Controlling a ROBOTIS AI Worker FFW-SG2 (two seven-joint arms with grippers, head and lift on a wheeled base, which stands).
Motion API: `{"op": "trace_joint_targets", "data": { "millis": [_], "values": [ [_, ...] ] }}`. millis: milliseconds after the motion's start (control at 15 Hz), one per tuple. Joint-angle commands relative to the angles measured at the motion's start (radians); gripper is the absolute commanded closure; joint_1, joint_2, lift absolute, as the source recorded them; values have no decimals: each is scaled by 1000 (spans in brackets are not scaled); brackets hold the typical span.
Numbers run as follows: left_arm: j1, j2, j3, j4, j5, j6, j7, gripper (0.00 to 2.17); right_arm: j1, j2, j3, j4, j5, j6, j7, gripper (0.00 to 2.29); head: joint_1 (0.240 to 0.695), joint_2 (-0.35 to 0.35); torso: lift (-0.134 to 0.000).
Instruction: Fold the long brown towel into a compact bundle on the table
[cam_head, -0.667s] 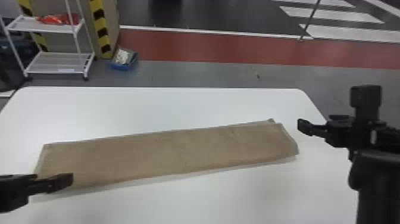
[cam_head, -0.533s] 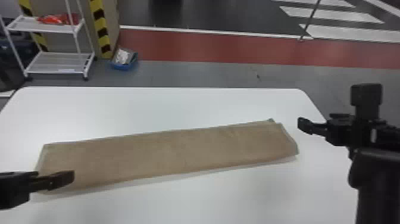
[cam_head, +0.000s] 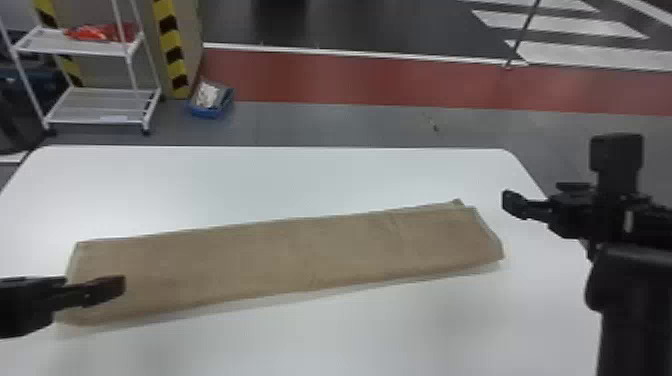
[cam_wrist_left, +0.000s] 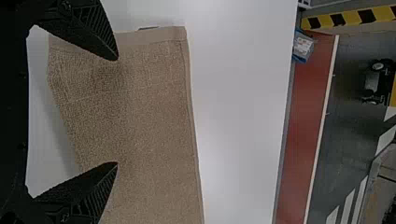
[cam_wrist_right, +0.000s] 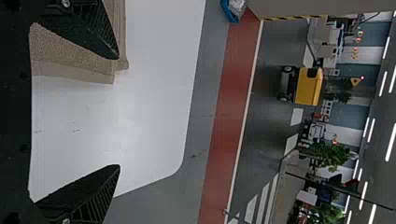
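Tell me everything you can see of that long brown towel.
The long brown towel lies flat on the white table, a strip slanting, its right end farther off. It looks like textured cloth with smoother hems. Layers show at its right end, so it seems folded. The open left gripper is over its left end, contact unclear.

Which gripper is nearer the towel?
Left. Left gripper is over the left end of the towel; right gripper is off past its right end.
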Motion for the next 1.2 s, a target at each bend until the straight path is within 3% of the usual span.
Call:
{"op": "trace_joint_targets", "data": {
  "millis": [0, 267, 600, 800, 1133],
  "values": [
    [8, 0, 5, -1, 1, -3, 0, 87, 8, 1, -1, 1, -1, -6, 0, 39, 695, -134, -123],
    [26, -3, 7, -4, 18, -3, 6, 87, 40, 1, -6, -1, -12, -30, -6, 39, 695, -132, -123],
    [-1, -9, 19, 39, 108, -24, 60, 87, 69, 1, -12, -15, -20, -36, -14, 39, 695, -144, -123],
    [-31, -9, 7, 113, 108, -125, 87, 87, 75, 1, -15, -18, -21, -39, -12, 39, 695, -148, -123],
    [-58, 22, 42, 199, 114, -181, 104, 87, 81, 1, -31, -22, -29, -36, -11, 39, 695, -127, -123]
  ]
}}
